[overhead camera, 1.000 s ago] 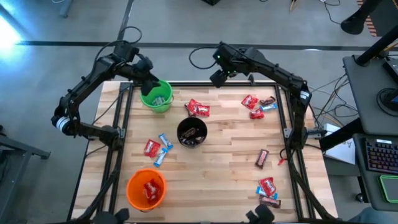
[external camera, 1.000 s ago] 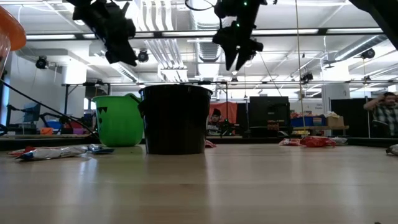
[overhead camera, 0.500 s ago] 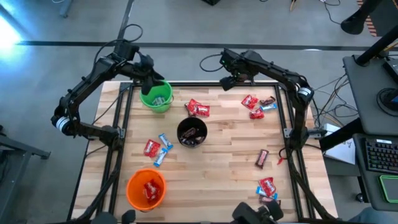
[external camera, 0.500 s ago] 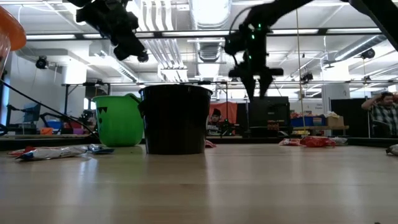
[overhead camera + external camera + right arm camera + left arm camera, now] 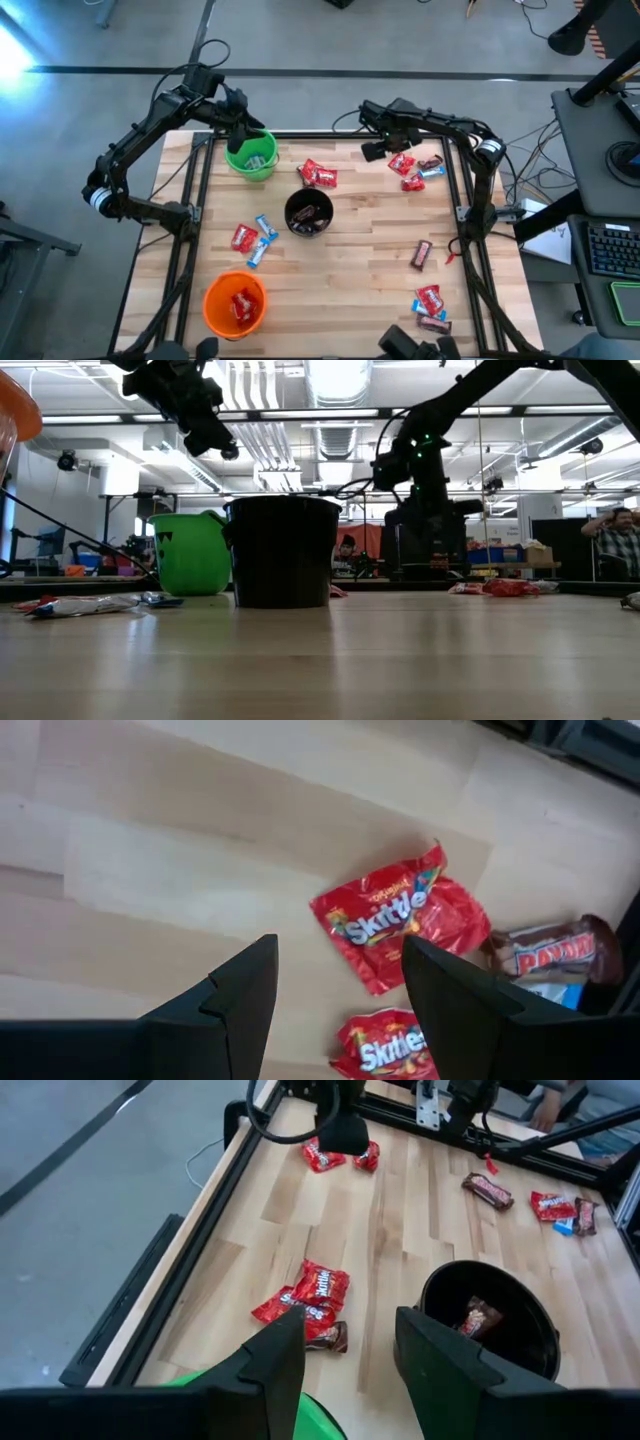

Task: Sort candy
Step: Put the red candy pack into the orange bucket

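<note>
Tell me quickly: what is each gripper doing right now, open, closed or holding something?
Left gripper: open, empty, above the green cup.
Right gripper: open, empty, over a red candy at the table's far right.

Pale butcher-block table [image 5: 360,260], wooden, strips of differing tone, smooth with a soft satin sheen. Glossy foil-like wrappers on the candy [image 5: 405,925], crinkled, catching light in red; one brown wrapper [image 5: 548,952] equally shiny. Smooth plastic on the green cup [image 5: 251,155], the orange cup [image 5: 234,301] and the black cup [image 5: 490,1320], the black one faintly glossy along its rim. Matt dark fingers [image 5: 240,995] on the right gripper [image 5: 340,1010], plastic by the look. Same dull black finish on the left gripper [image 5: 345,1370]. Black metal frame rails [image 5: 200,1210] round the table, matt.
</note>
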